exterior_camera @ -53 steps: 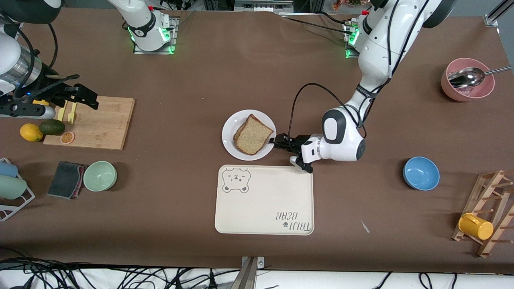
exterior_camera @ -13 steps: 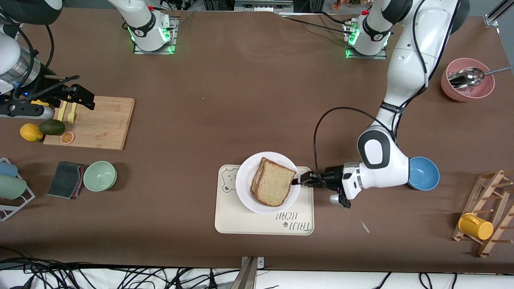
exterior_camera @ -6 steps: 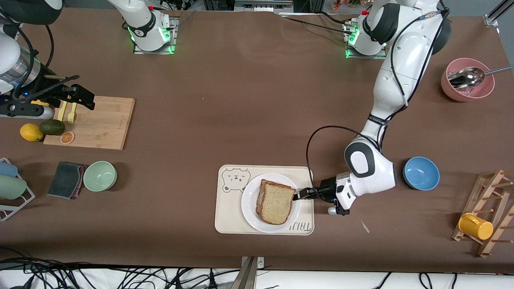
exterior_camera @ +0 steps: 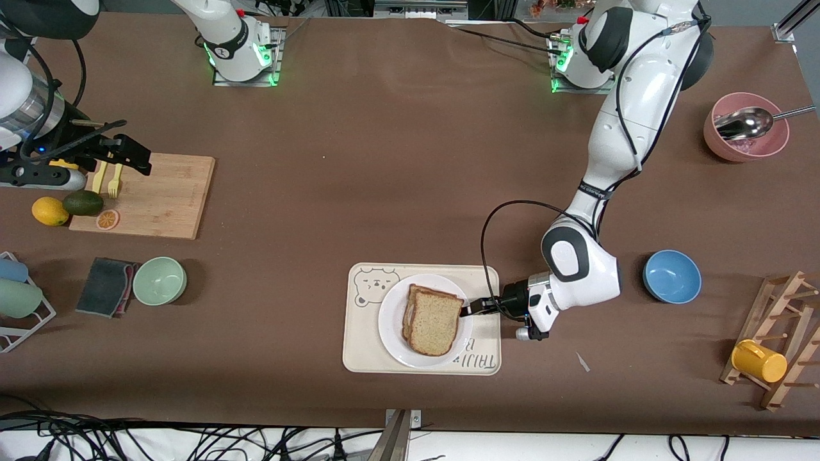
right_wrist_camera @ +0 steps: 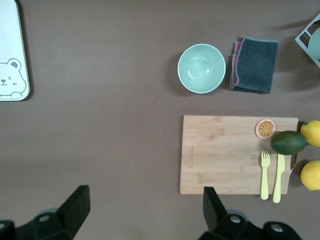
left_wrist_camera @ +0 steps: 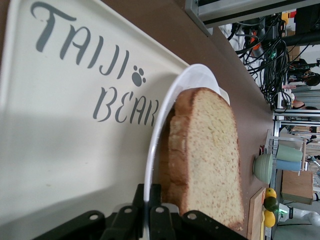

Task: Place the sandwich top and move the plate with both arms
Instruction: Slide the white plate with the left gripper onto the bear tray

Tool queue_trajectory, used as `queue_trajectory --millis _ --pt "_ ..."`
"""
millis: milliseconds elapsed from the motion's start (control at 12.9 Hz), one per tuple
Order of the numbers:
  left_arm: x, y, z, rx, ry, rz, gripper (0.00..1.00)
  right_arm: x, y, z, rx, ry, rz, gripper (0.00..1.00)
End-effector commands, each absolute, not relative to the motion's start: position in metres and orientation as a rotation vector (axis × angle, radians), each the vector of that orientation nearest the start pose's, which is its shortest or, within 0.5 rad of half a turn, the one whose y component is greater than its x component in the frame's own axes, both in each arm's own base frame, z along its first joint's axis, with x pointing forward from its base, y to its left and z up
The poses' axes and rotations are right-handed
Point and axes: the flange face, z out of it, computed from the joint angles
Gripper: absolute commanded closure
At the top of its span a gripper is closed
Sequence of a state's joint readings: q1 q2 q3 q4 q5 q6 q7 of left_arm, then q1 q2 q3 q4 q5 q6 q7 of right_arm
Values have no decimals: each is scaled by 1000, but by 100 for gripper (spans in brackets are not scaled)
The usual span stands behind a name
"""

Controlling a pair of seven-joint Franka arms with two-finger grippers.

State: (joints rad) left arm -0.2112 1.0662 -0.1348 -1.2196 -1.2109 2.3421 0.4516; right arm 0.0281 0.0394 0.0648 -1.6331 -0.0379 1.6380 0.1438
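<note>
The plate point(exterior_camera: 392, 333) sits on the cream bear tray point(exterior_camera: 365, 349), carrying the sandwich top point(exterior_camera: 435, 324) stacked on another slice. The left gripper point(exterior_camera: 471, 310) pinches the plate's rim at the side toward the left arm's end. The right gripper point(right_wrist_camera: 142, 210) waits, jaws spread, over the wooden cutting board point(exterior_camera: 160, 198)
</note>
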Motion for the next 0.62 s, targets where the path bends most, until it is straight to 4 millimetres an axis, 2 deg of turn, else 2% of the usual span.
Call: queue_trajectory --millis 0,77,387,542 --pt "729 -245 142 2135 194 133 23 565 47 586 -3161 75 40 0" --pt "729 -245 144 2137 187 136 0 566 47 586 -3159 83 38 0" --pt "734 -223 145 2151 68 219 0 566 48 585 -3159 78 38 0" --pt "733 -222 146 2149 65 217 0 566 47 585 -3159 78 36 0"
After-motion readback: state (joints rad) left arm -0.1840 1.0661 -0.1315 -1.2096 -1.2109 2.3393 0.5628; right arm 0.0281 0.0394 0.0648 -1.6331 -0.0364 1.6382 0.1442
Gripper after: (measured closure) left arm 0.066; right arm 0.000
